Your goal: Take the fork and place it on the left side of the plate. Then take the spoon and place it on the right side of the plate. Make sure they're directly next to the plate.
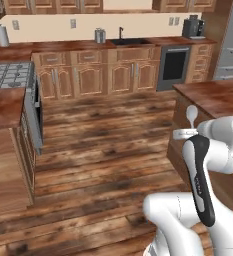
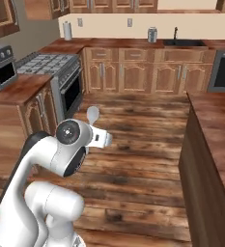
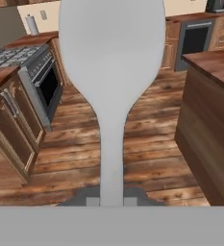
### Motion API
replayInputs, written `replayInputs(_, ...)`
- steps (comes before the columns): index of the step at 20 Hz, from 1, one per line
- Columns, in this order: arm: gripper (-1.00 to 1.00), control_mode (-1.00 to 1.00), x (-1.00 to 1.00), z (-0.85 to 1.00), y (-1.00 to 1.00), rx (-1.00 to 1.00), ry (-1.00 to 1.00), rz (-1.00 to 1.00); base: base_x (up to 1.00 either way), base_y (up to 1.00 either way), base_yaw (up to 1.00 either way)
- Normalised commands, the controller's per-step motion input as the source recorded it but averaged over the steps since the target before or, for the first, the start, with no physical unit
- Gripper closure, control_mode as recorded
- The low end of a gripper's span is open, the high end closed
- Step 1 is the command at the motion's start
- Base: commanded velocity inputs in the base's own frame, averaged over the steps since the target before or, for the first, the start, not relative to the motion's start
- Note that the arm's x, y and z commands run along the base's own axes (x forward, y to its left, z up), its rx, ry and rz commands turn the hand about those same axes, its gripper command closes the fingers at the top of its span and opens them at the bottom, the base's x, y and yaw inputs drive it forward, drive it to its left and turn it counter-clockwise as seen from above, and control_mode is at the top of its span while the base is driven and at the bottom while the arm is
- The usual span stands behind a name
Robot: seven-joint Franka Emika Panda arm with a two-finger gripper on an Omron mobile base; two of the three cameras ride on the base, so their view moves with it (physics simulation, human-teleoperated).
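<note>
- Far left in the left base view, a stove (image 1: 8, 75) with grey burners sits between wooden tables; a paper towel roll (image 1: 3, 35) stands on the back table behind it
- Along the back wall, wooden cabinets (image 1: 90, 75) run under a dark sink (image 1: 129, 42); a metal canister (image 1: 100, 35) stands just left of the sink
- In the middle, the wooden floor (image 1: 103, 150) lies bare
- The spoon (image 3: 111, 72) stands upright, bowl up, its handle clamped between the tips of the end effector (image 3: 111, 201); in the left base view its bowl rises above the wrist (image 1: 191, 114); in the right base view likewise (image 2: 92, 115)
- Right, a dark oven (image 1: 174, 65); a coffee machine (image 1: 193, 27); a wooden island table (image 1: 213, 95) beside the arm
</note>
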Motion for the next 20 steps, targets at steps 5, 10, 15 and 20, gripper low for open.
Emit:
replayInputs(5, 1.0, 1.0, 0.0, 0.0, 0.0, 0.0, 0.0, 0.0, -1.0, -0.61, -0.13)
replayInputs(10, 1.0, 1.0, 0.0, 0.0, 0.0, 0.0, 0.0, 0.0, -1.0, -0.72, -0.13)
replayInputs(15, 1.0, 1.0, 0.0, 0.0, 0.0, 0.0, 0.0, 0.0, -0.88, -0.9, -0.12)
replayInputs(20, 1.0, 1.0, 0.0, 0.0, 0.0, 0.0, 0.0, 0.0, -0.09, -1.0, -0.1)
